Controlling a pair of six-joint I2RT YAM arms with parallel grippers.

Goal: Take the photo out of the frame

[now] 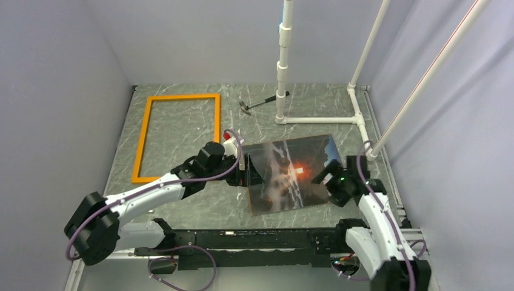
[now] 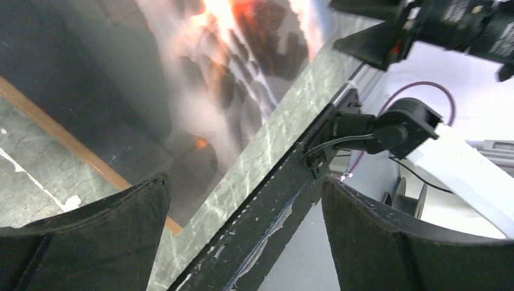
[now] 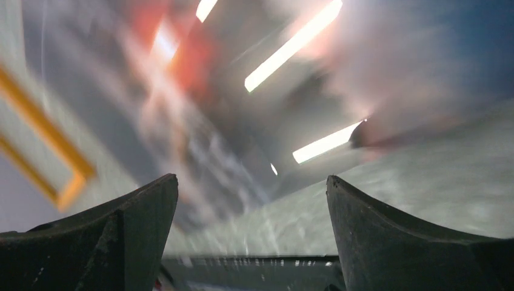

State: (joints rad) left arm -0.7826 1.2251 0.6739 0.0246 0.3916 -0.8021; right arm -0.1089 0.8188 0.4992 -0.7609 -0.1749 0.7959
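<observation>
The photo (image 1: 291, 174), a glossy print of dark rocks, white water and an orange glow, lies on the marble table near the front, apart from the frame. The frame (image 1: 182, 96) is a thin orange rectangle lying flat at the back left with bare table inside it. My left gripper (image 1: 245, 171) is at the photo's left edge and open. In the left wrist view the photo (image 2: 200, 73) shows its brown edge ahead of the open left gripper (image 2: 245, 182). My right gripper (image 1: 325, 177) is at the photo's right edge. The blurred right wrist view shows the open right gripper (image 3: 251, 182), the photo (image 3: 242, 91) and the frame (image 3: 48, 136).
A small hammer (image 1: 257, 104) lies at the back of the table. White PVC pipes (image 1: 282, 79) stand at the back and run along the right side (image 1: 360, 121). The black front rail (image 2: 273, 212) runs along the near edge. Grey walls close in on the sides.
</observation>
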